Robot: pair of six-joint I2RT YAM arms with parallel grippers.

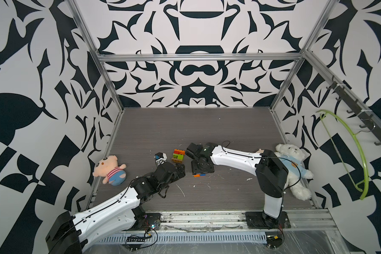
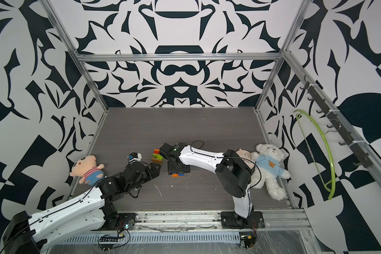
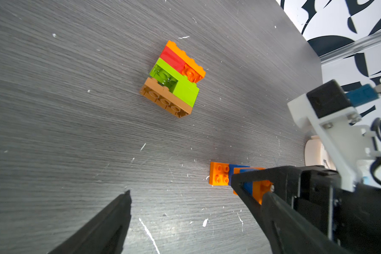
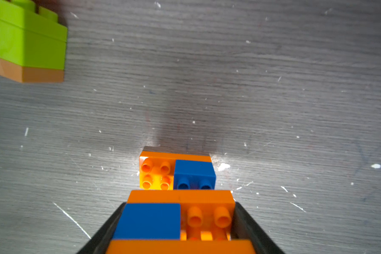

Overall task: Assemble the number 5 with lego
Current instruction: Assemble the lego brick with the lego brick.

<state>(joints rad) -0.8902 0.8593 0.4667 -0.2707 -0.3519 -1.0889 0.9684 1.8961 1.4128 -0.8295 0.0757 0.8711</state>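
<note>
Three lego groups: a stacked block [image 1: 178, 155] of orange, red, lime and tan bricks mid-table; two orange-and-blue builds [image 1: 199, 175] nearer the robot, apart from the block.
Right gripper [image 4: 179, 220]: jaws partly closed against both flanks of one orange-and-blue build, gripping it low at the table [image 1: 185, 132] (resting or just lifted, cannot tell).
Left gripper [image 1: 181, 167]: spread wide, holding nothing, hovering just beside the right gripper.
Step in hand: probably joining the held build to the other orange-and-blue one, so the digit looks only part made.
Next move: calls for studs lined up square, then a straight press down; the lower build likely wants bracing or it will skid.
</note>
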